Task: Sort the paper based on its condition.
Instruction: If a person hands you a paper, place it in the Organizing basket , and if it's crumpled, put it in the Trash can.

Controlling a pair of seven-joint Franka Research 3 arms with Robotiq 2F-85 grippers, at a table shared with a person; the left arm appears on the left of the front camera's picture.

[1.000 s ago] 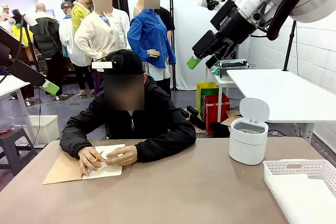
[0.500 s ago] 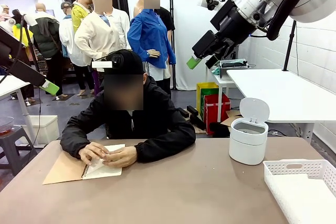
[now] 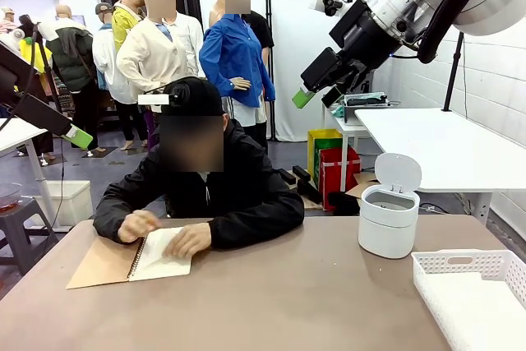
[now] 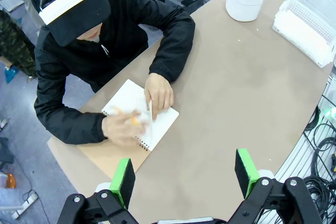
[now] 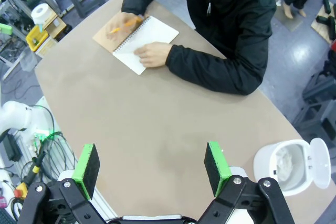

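The paper is out of view as a loose piece; the white pages I see are bound in a spiral notebook with a tan cover. It lies open before the person. One hand holds an orange pen at the spiral edge, and the other hand rests flat on the page. My left gripper hangs high over the table, open, holding nothing. My right gripper is also raised high, open, with nothing between its pads.
A white bin with its lid up stands at the table's right. Something white and wrinkled lies inside, and I cannot tell what. A white slatted basket sits at the near right corner.
The person's pen hand has moved off the page toward the spiral edge, laying the page bare. Both arms have stayed where they were.
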